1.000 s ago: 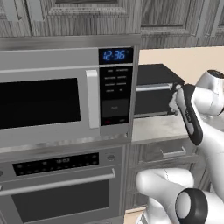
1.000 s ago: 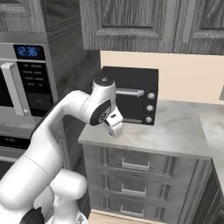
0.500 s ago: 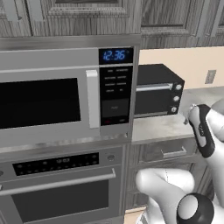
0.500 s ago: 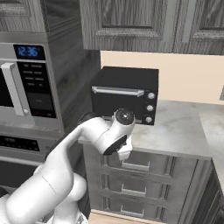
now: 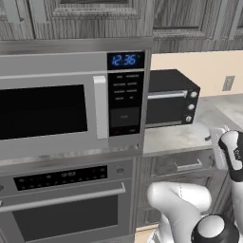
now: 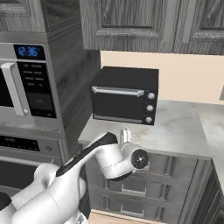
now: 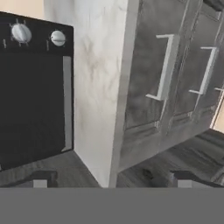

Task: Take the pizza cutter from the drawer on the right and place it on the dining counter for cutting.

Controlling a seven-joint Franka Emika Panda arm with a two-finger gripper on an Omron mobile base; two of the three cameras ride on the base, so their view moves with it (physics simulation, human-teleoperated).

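Observation:
The drawer point(image 7: 153, 74) is the top one under the light grey worktop, with a grey wood-grain front and a silver bar handle point(image 7: 165, 65); it is shut. It also appears as the drawer point(image 5: 182, 163) in the left base view and the drawer point(image 6: 175, 164) in the right base view. My gripper point(image 7: 113, 179) is open with nothing between its fingertips point(image 7: 43, 178), a short way in front of the worktop's edge and the drawer fronts. In the right base view the gripper point(image 6: 125, 134) sits at the worktop's front edge. The pizza cutter and the dining counter are out of view.
A black toaster oven point(image 6: 124, 94) stands on the worktop point(image 6: 179, 127). More shut drawers point(image 7: 199, 74) lie below the top one. A microwave point(image 5: 52, 109) and a wall oven point(image 5: 66, 209) fill the tall cabinet to the left. Wall cabinets point(image 6: 140, 22) hang above.
The arm has swung down from in front of the toaster oven to the worktop's front edge, just above the drawer fronts. The gripper has stayed open.

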